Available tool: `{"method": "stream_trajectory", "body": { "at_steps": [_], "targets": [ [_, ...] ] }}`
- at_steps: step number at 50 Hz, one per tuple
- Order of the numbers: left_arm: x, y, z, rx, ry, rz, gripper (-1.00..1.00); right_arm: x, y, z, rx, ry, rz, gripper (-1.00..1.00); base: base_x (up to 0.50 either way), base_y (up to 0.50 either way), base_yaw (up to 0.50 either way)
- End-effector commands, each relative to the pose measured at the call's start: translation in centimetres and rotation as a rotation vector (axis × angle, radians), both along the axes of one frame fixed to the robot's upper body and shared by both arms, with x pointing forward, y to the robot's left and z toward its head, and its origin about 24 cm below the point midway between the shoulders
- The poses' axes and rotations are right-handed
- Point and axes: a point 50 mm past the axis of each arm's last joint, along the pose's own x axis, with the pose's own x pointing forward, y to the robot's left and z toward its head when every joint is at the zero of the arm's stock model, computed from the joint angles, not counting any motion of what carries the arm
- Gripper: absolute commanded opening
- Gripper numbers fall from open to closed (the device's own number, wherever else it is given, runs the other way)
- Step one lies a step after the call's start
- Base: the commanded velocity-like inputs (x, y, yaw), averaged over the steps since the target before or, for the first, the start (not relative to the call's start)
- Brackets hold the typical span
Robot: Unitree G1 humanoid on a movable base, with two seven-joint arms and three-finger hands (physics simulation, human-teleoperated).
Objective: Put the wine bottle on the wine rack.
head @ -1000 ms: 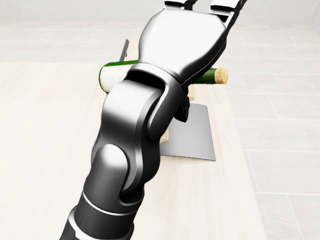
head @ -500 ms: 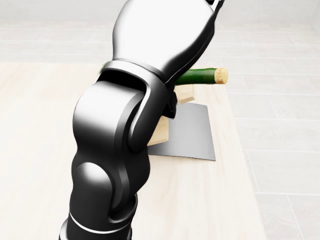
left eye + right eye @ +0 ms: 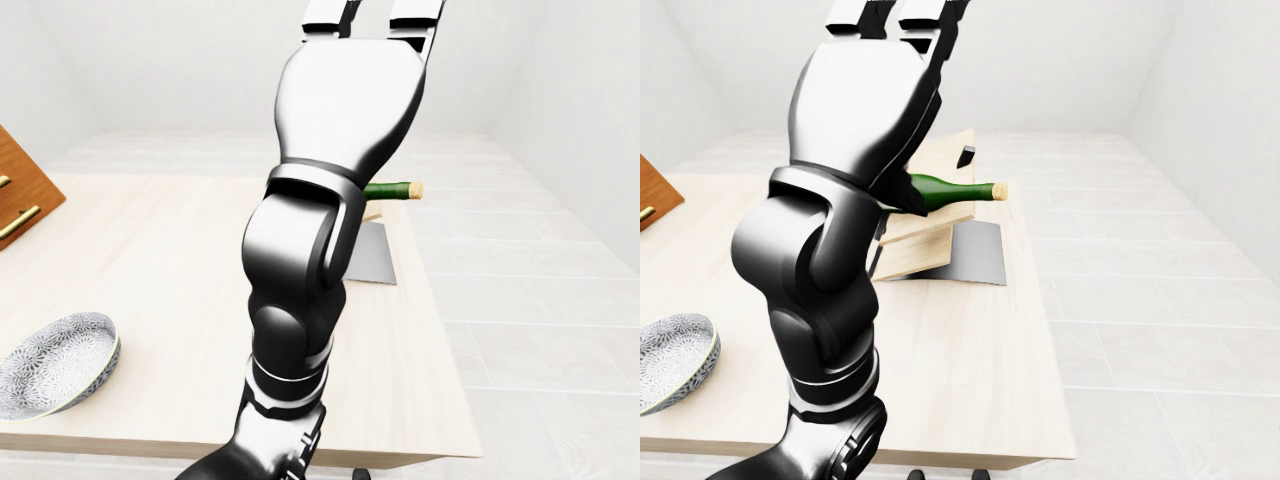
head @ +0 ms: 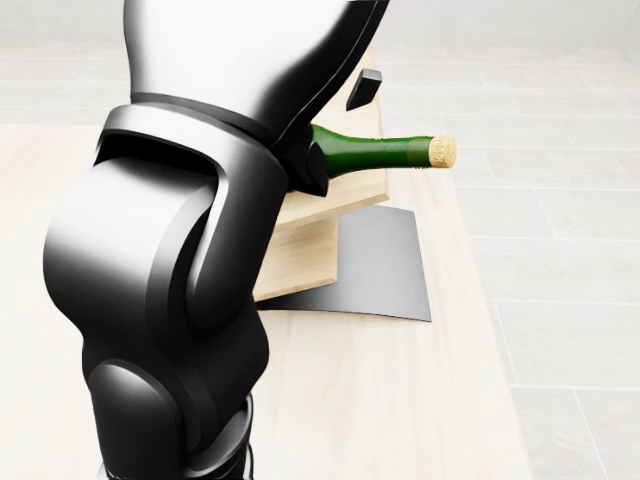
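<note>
Nearest, the robot's left hand [image 3: 895, 20] rises on its dark arm across the views, above the wine rack [image 3: 930, 235]; its fingers run out of frame at the top, so whether they are spread or curled cannot be told, though nothing shows in them. Behind the arm, the wine bottle [image 4: 375, 152] lies level on the rack's slanted wooden boards, cork pointing to the view's right, seemingly resting where the task wants it. The right hand is unseen.

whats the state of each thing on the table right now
wine bottle: lying on its side on the rack, corked end toward the view's right
wine rack: standing on the table, holding the bottle
bowl: upright, looks empty
raised hand: fingers cropped, state unclear
</note>
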Motion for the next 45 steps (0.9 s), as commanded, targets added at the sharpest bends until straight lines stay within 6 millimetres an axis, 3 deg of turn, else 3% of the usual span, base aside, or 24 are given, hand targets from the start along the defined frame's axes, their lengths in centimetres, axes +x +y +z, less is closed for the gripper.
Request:
{"method": "stream_trajectory", "body": {
  "at_steps": [1,7,45],
  "targets": [
    [-1.0,1.0,0.4,-0.03,-0.053,0.029,1.0,-2.6,0.6,2.6,0.02,-0.155,0.189,1.0,0.0,0.0,0.0],
    [-1.6,1.6,0.5,-0.046,-0.078,0.054,1.0,-4.1,0.9,3.5,0.032,-0.235,0.311,1.0,0.0,0.0,0.0],
    [-7.6,4.9,5.5,-0.238,-0.424,0.256,1.0,-4.1,1.3,3.7,0.002,-0.23,0.314,1.0,0.0,0.0,0.0]
  ]
}}
